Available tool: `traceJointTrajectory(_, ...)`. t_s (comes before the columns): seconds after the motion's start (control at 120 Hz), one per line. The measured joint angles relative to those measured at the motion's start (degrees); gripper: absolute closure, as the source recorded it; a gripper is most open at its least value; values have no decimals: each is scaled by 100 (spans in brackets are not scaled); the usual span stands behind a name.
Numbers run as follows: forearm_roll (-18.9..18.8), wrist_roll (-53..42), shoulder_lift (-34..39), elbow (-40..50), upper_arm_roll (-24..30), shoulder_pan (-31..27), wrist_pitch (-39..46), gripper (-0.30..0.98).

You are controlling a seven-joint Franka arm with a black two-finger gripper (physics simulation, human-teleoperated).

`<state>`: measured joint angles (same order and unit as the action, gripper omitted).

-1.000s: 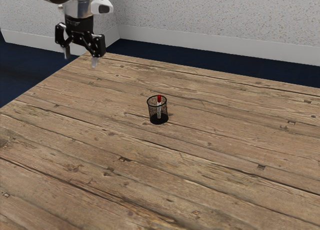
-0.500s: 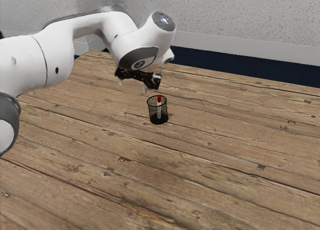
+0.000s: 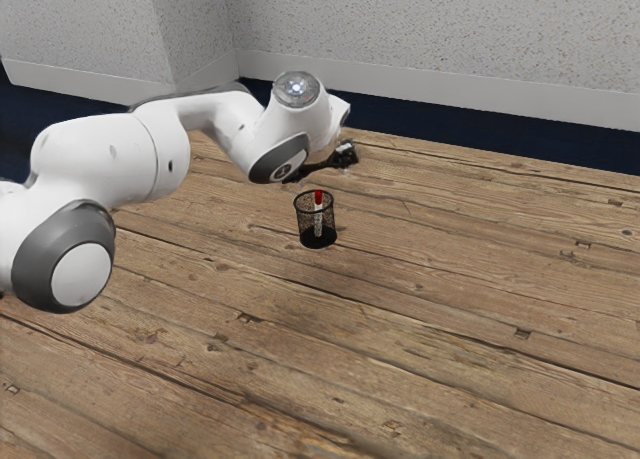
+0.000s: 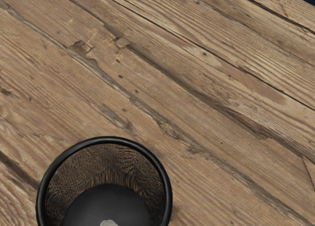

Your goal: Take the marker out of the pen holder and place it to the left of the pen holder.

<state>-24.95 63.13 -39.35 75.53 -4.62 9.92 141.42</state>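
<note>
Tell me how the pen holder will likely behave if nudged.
The pen holder is probably light for its size, since its walls are mesh. It looks fairly stiff, with an evenly round rim. A push near the top might tip it, and its round sides could then let it roll, perhaps spilling the marker.

the exterior view, raised beside the arm (image 3: 110,159) and set farther back, slants down across the surface (image 3: 450,309) past its far edge. the wrist view looks steeply down from close above; both share the pen holder (image 3: 318,241).
</note>
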Motion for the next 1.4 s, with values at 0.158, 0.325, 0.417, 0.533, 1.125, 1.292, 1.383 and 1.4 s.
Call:
traceJointTrajectory(0.158, 131, 270, -81, -21, -42, -79, -72, 2)
traceJointTrajectory(0.325, 358, 359, -113, 4, -49, -120, -268, 4)
traceJointTrajectory(0.417, 399, 379, -195, -22, -26, -137, -324, 5)
traceJointTrajectory(0.533, 427, 373, -368, -189, 26, -178, -367, 6)
traceJointTrajectory(1.125, 450, 229, -521, -410, 80, -57, -393, 22)
traceJointTrajectory(1.292, 417, 186, -534, -490, 76, -68, -388, 33)
traceJointTrajectory(1.383, 410, 166, -582, -527, 79, -86, -381, 37)
traceJointTrajectory(1.4, 411, 163, -588, -529, 78, -93, -380, 37)
